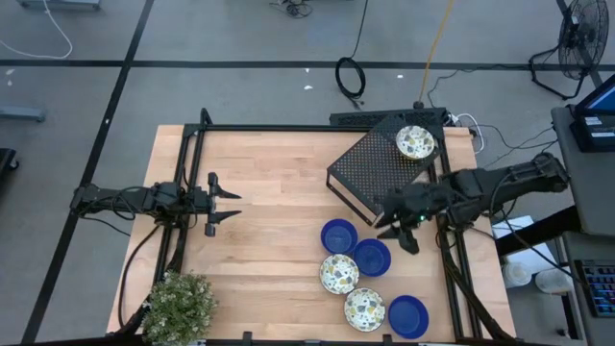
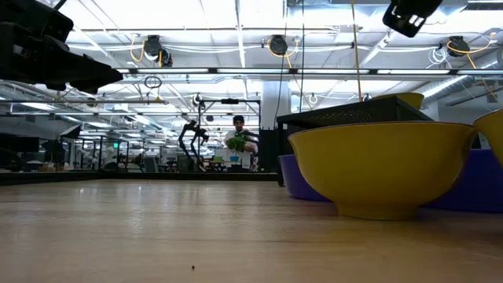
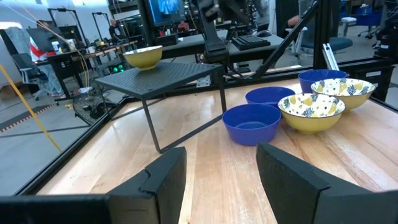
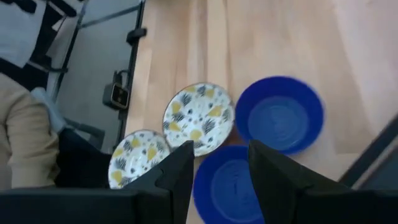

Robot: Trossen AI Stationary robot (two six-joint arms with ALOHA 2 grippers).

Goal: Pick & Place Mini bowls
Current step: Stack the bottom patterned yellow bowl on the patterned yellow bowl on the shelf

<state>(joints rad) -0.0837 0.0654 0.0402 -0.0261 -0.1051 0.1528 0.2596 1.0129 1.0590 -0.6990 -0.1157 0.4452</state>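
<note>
Five mini bowls sit on their bases in a cluster on the table at the near right: three blue (image 1: 338, 236), (image 1: 372, 257), (image 1: 407, 316) and two floral (image 1: 339, 274), (image 1: 365, 308). A third floral bowl (image 1: 415, 143) sits on top of the black perforated box (image 1: 370, 168). My right gripper (image 1: 396, 229) is open and empty, above the table between the box and the cluster. Its wrist view (image 4: 221, 180) looks down on two blue bowls (image 4: 280, 115), (image 4: 224, 180) and two floral bowls (image 4: 199, 118), (image 4: 138, 158). My left gripper (image 1: 226, 204) is open and empty at the table's left.
A potted plant (image 1: 180, 303) stands at the near left corner. A black frame (image 1: 288, 128) runs along the table's far edge and sides. Bare wood lies in the middle, between the two grippers. The left wrist view shows the box raised on thin legs (image 3: 152, 127).
</note>
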